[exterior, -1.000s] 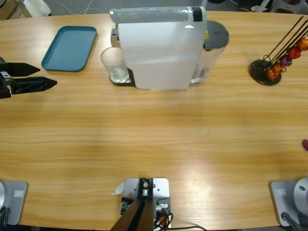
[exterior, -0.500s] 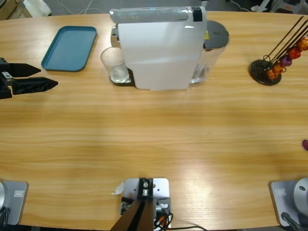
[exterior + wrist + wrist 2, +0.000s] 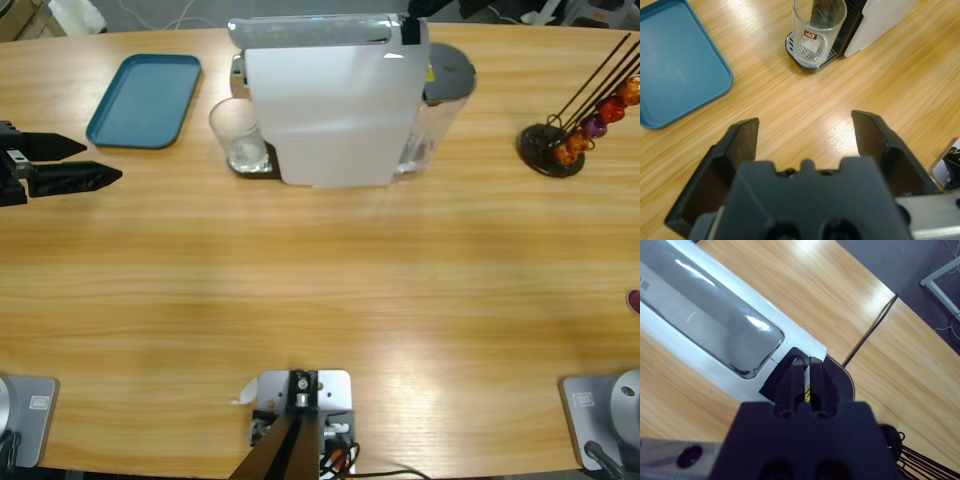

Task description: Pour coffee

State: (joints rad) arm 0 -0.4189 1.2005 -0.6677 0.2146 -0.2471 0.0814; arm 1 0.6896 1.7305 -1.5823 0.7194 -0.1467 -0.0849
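A white coffee machine point(image 3: 330, 100) stands at the table's far middle. An empty clear glass point(image 3: 238, 135) stands on its black drip tray, under the spout. My left gripper point(image 3: 100, 160) is at the table's left edge, open and empty, pointing toward the glass point(image 3: 819, 30) from well short of it. In the left wrist view the left gripper point(image 3: 806, 121) frames bare wood. My right gripper point(image 3: 807, 371) hangs shut above the rear end of the machine's top point(image 3: 700, 305), just past its silver lever point(image 3: 715, 315). It holds nothing.
A blue tray point(image 3: 145, 98) lies empty at the far left, just beyond the left gripper. A black capsule rack point(image 3: 552, 150) with coloured capsules stands at the far right. The machine's water tank point(image 3: 440, 90) sits behind its right side.
The left gripper has hardly moved. A dark part of an arm now shows at the top edge above the machine.
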